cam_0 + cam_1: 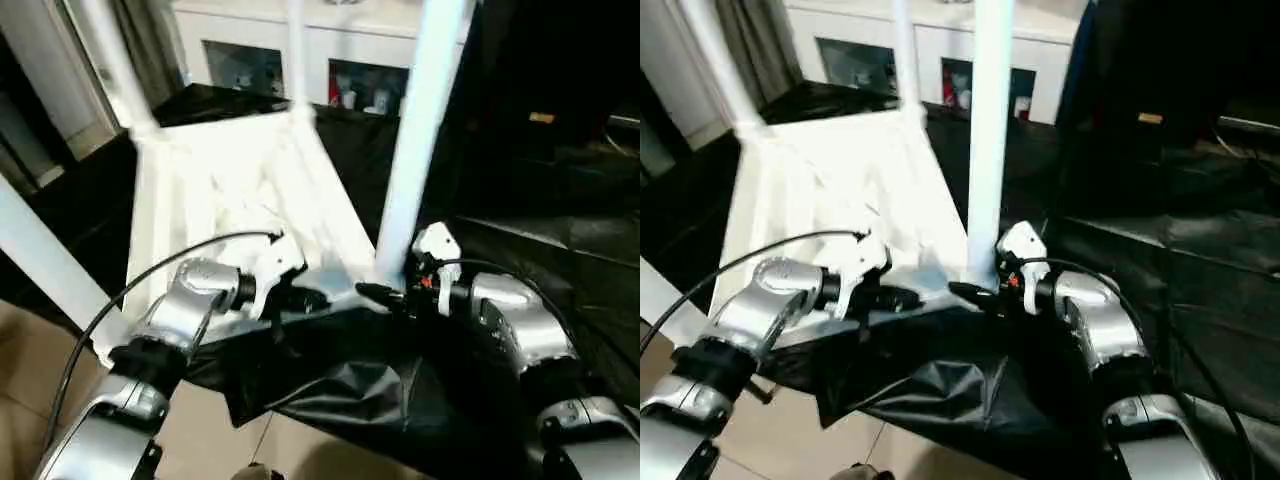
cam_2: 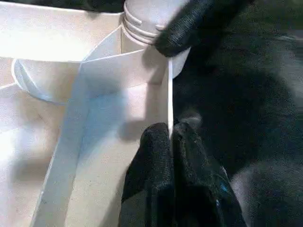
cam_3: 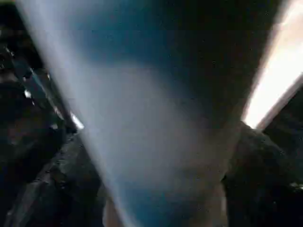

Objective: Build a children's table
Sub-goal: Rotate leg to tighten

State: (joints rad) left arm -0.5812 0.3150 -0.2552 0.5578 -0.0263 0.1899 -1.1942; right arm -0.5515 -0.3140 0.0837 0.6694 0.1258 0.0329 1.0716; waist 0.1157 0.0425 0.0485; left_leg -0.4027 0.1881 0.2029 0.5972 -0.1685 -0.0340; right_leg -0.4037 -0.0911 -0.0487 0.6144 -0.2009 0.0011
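Observation:
The children's table (image 1: 220, 190) lies upside down on a black cloth, ribbed underside up, white tube legs pointing upward. My left gripper (image 1: 300, 298) is shut on the thin white rim (image 2: 169, 101) of the top's near edge, close to the corner socket. The nearest leg (image 1: 415, 130) rises from that socket. At this leg's base sits my right gripper (image 1: 378, 293), open, with one black finger (image 3: 47, 184) on each side of the tube (image 3: 156, 142). In the left wrist view a right finger (image 2: 199, 21) rests against the leg's ringed foot (image 2: 142, 16).
A black cloth (image 1: 330, 380) covers the work surface and hangs over its near edge above the tiled floor (image 1: 200, 430). A white cabinet with glass doors (image 1: 250, 60) stands behind. Other legs (image 1: 110, 60) rise at the far corners. A black cable (image 1: 120, 290) loops over my left forearm.

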